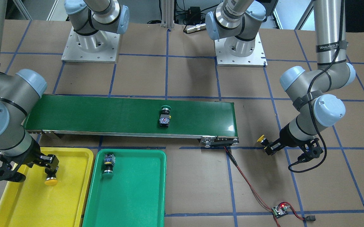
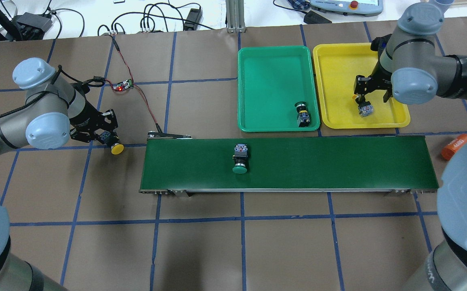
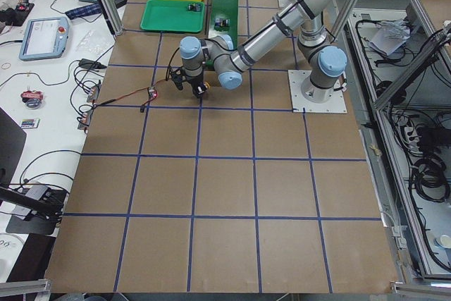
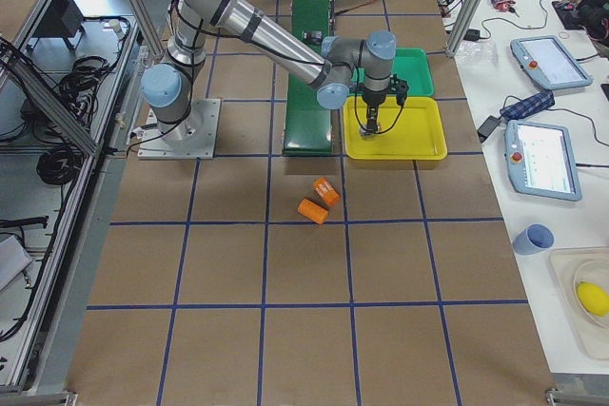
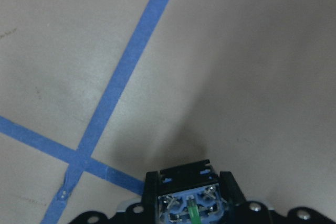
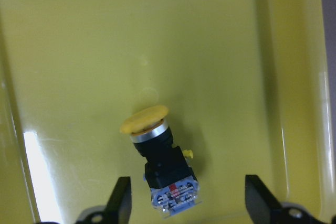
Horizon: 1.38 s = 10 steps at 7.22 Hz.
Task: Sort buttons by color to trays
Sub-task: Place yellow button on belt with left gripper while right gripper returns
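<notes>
clamping held yellow button (image 2: 116, 148) in left gripper (image 2: 106, 137), jaws closed across the black body, with cap pointing toward the near end of conveyor (image 2: 338, 161). sitting over bare table just off the belt end, well apart from both trays. hard to tell from these angles whether touching the table or just clear of it.

right gripper (image 6: 188, 192) let go, fingers spread wide over yellow tray (image 2: 338, 52). below and between them: loose yellow button (image 6: 157, 150), lying on its side on the tray floor, gripped by nothing.

also in scene: belt green button (image 2: 240, 158) mid-conveyor, cap toward robot. trayed green button (image 2: 302, 114) in green tray (image 2: 274, 49), in the corner nearest belt and yellow tray.

handling, as a judgement:
- probably light, rigid moulded plastic with no give, so no need for a hard squeeze.
- likely slick and rolly on the round mushroom cap; avoid gripping there.
- best taken across the flat sides of the black body, behind the collar, as left wrist view shows.
- worth staying off the grey/blue terminal block: exposed screws and clips, looks like the weakest part.
- expect rocking on the cap rim when laid on its side, so release low.
</notes>
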{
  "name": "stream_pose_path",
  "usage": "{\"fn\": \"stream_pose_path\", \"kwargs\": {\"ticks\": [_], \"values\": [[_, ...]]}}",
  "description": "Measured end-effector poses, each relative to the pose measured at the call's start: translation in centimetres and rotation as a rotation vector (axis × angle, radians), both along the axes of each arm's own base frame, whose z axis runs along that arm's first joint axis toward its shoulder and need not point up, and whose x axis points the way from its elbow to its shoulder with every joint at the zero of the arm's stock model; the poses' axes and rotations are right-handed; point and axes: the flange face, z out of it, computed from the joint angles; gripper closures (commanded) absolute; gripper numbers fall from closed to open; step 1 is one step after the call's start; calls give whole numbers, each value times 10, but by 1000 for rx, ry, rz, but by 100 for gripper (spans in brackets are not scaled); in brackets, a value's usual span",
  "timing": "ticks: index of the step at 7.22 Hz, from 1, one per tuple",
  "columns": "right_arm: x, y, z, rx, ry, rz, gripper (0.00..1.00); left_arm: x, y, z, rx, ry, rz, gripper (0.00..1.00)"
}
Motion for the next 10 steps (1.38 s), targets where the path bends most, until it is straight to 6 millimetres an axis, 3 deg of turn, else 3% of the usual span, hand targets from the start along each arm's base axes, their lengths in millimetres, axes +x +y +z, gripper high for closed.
{"fn": "stream_pose_path", "kwargs": {"ticks": [1, 2, 4, 5, 6, 7, 8, 9, 10], "values": [[0, 2, 7, -8, 2, -1, 0, 0, 1, 17, 12, 5, -42, 100], [1, 7, 27, -22, 3, -1, 0, 0, 0, 40, 21, 10, -84, 100], [14, 44, 100, -8, -5, 5, 0, -7, -2, 84, 33, 20, -148, 100], [26, 75, 143, 11, -12, 9, 0, -39, -2, 100, 36, 25, -228, 100], [38, 104, 177, 30, -18, 15, 0, -97, 2, 110, 34, 20, -352, 100], [48, 123, 191, 53, -25, 23, 0, -164, 12, 111, 37, 12, -483, 100], [55, 130, 187, 77, -32, 30, 0, -222, 28, 105, 50, 3, -592, 100], [62, 132, 178, 96, -56, 39, 0, -261, 50, 97, 68, -15, -674, 100], [76, 134, 168, 108, -100, 57, 0, -279, 69, 88, 83, -33, -718, 100]]}}
